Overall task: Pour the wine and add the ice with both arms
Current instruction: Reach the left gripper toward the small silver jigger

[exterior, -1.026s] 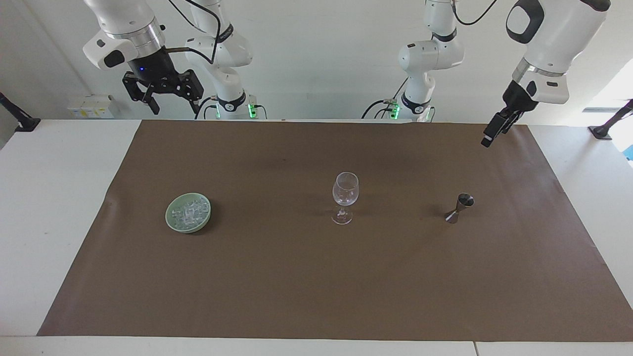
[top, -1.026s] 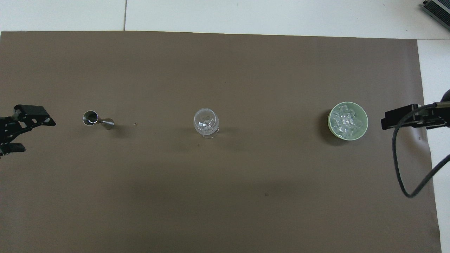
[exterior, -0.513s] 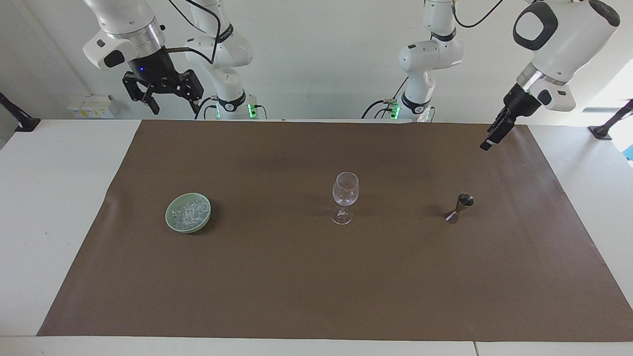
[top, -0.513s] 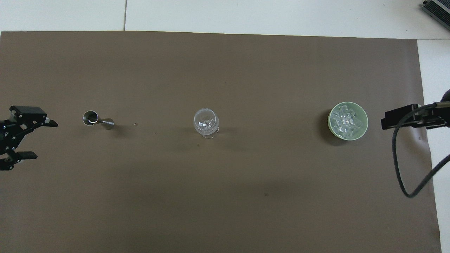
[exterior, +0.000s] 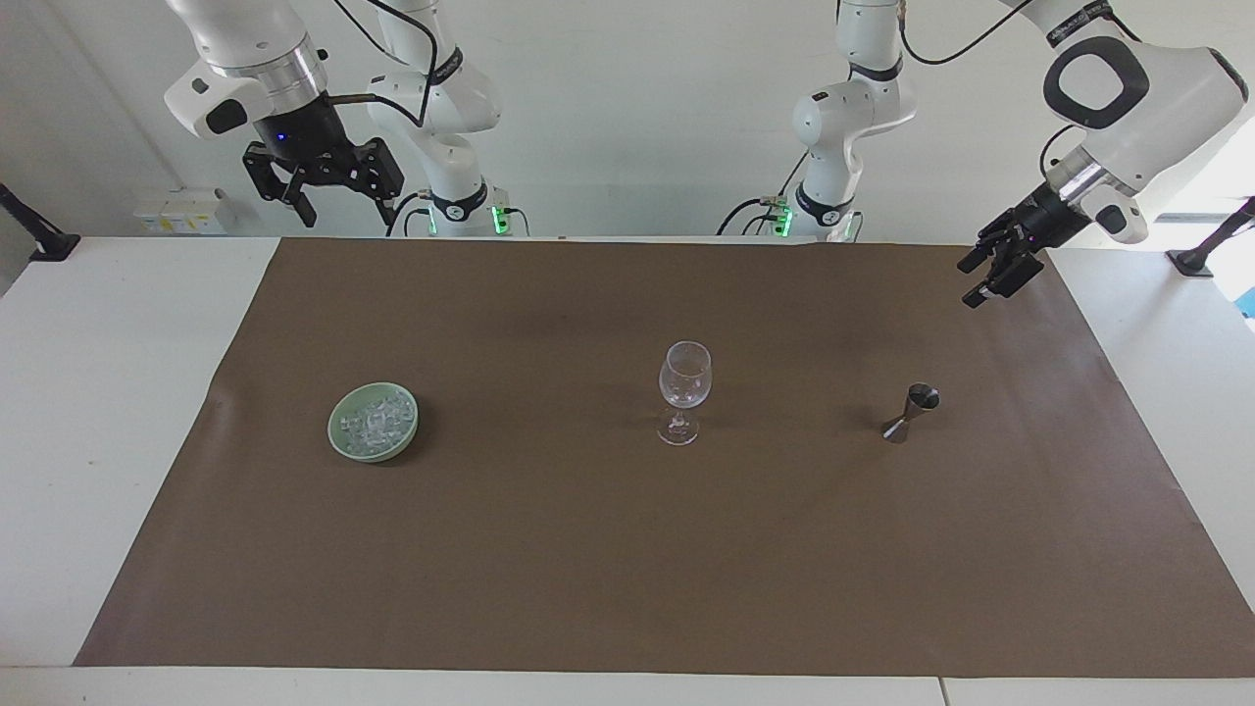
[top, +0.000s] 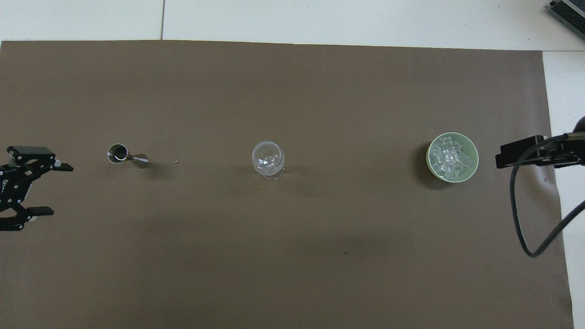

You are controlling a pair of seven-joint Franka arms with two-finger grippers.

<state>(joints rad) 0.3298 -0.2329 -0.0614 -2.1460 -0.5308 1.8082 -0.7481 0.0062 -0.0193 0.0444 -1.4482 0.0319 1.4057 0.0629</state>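
An empty wine glass (exterior: 683, 387) (top: 268, 159) stands upright mid-mat. Toward the left arm's end stands a small steel jigger (exterior: 912, 412) (top: 125, 155), its upper cup dark inside; whether that is wine I cannot tell. At the right arm's end a pale green bowl (exterior: 333, 431) (top: 428, 157) holds the ice (exterior: 375, 420) (top: 451, 157). My left gripper (exterior: 980, 282) (top: 57, 189) hangs open over the mat's edge, beside the jigger and apart from it. High above the table's robot-side edge, my right gripper (exterior: 343, 196) (top: 525, 155) is open and holds nothing.
A brown mat (exterior: 588, 569) covers most of the white table (exterior: 88, 392). A black cable (top: 516, 214) loops down from the right arm past the mat's edge. Black clamps (exterior: 39, 240) sit at the table's corners nearest the robots.
The left wrist has swung and turned, so its open fingers now lie spread side by side and a little lower. The right arm has stayed still.
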